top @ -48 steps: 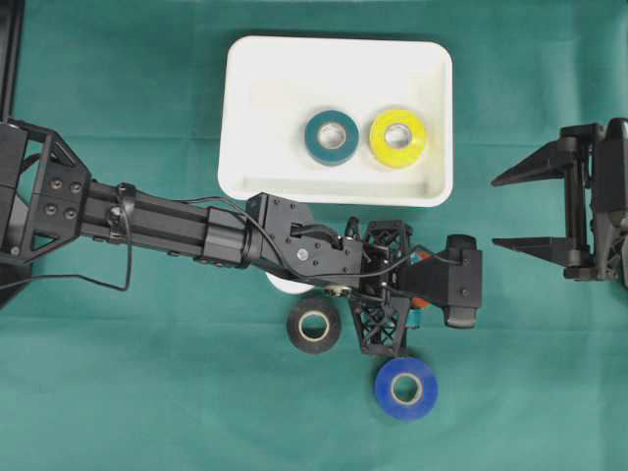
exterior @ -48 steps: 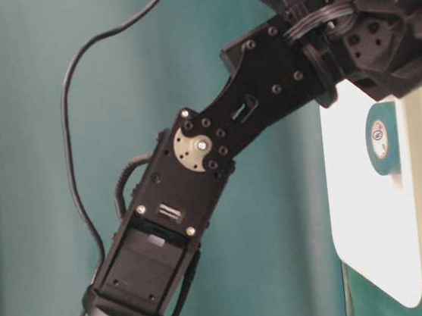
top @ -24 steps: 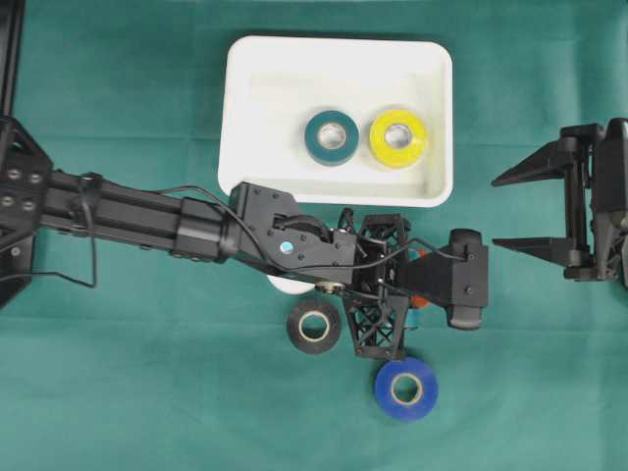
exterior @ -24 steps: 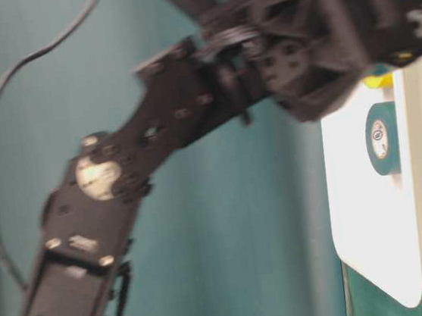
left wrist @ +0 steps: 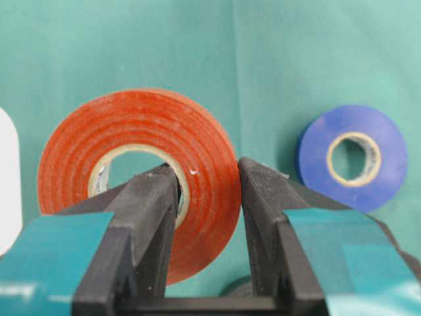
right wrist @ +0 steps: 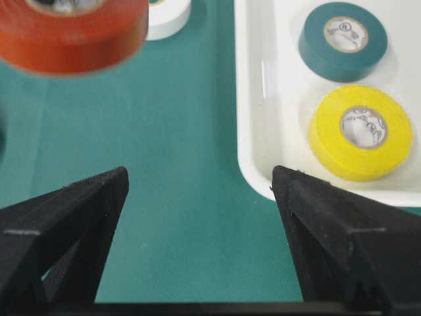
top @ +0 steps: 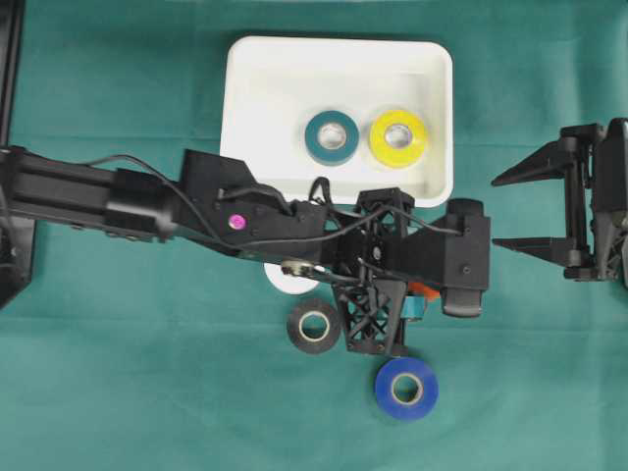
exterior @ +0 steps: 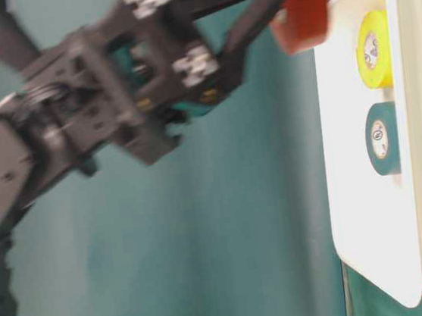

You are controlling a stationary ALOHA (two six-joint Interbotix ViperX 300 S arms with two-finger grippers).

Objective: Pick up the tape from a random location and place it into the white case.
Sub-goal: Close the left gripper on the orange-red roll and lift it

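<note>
My left gripper is shut on an orange-red tape roll, one finger inside the core and the other outside the ring. The roll hangs above the green cloth, just in front of the white case; the table-level view shows the roll raised beside the case rim. From overhead only a sliver of the orange roll shows under the left wrist. A teal roll and a yellow roll lie in the case. My right gripper stands open at the right, holding nothing.
On the cloth lie a black roll, a blue roll and a white roll partly under the left arm. In the right wrist view the case corner sits just beyond the open right gripper.
The left arm has risen with the orange-red roll and shifted slightly toward the case. The right arm has not moved.
</note>
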